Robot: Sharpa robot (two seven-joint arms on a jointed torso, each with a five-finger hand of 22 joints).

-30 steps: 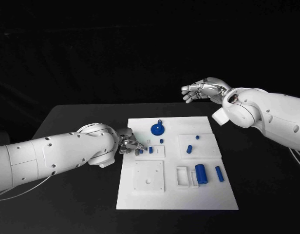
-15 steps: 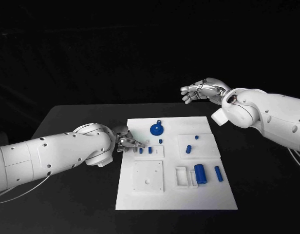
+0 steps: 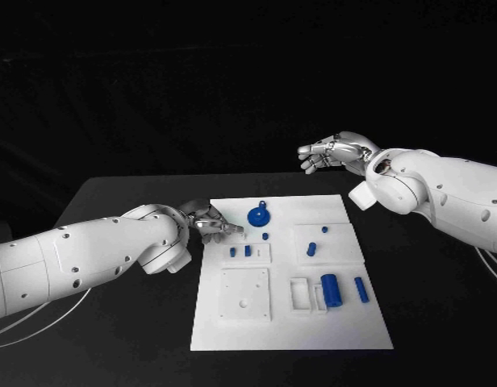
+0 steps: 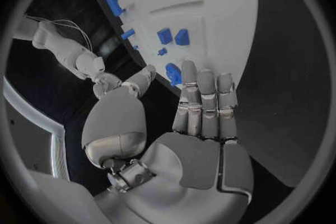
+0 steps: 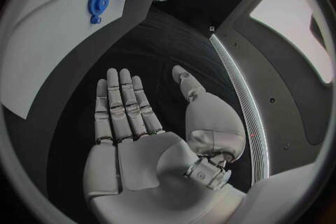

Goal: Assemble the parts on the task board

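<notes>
The white task board (image 3: pixel 342 322) lies mid-table with blue parts on it. A round blue gear (image 3: pixel 259 214) sits near its far edge. Two small blue pieces (image 3: pixel 240 251) stand in a block at the left, and a blue cylinder (image 3: pixel 332 288) lies at the right. My left hand (image 3: pixel 211 224) hovers at the board's left edge beside the gear. In the left wrist view its fingers (image 4: pixel 203 103) are straight and hold nothing, with the gear (image 4: pixel 172 74) just past the fingertips. My right hand (image 3: pixel 336 150) hangs raised beyond the board's far right corner, and its palm (image 5: pixel 126 123) is bare.
More small blue pieces (image 3: pixel 311 248) stand in the board's right half, and a short blue bar (image 3: pixel 361 289) lies beside the cylinder. A white square plate (image 3: pixel 248 292) and a white frame (image 3: pixel 302 292) sit on the near half. Black table surrounds the board.
My left hand has drawn back from the two small blue pieces toward the board's far left corner, leaving them uncovered. The right hand has barely moved.
</notes>
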